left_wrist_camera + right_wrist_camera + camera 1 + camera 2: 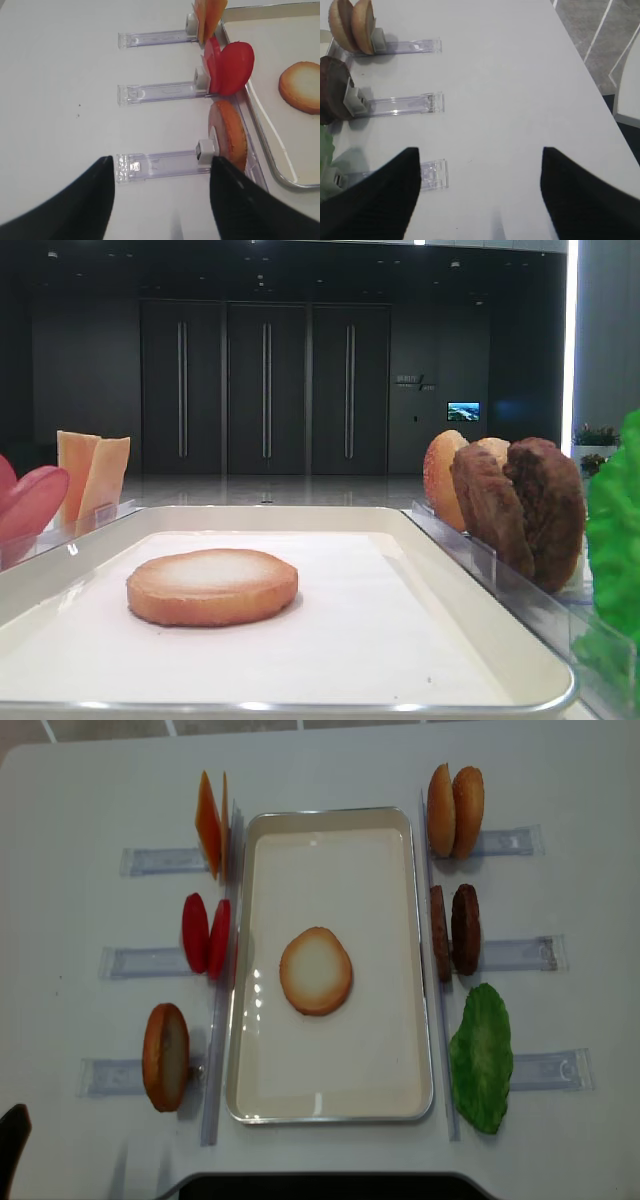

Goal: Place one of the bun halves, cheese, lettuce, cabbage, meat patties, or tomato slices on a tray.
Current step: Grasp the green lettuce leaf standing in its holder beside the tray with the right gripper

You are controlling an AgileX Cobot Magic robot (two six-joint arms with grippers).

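Bun (316,970) is laid flat mid-tray (330,1105); both end effectors, left (160,200) and right (480,195), are spread, holding nothing.

A cream-white rectangular tray (330,1105) with a raised rim holds one round golden-brown bun half (316,970) lying flat, pale face up, near its middle. Left of it stand pale-orange cheese slices (209,823), red tomato slices (206,934) and another bun half (165,1056); right, two bun halves (455,810), dark rough meat patties (455,928) and ruffled green lettuce (481,1057).
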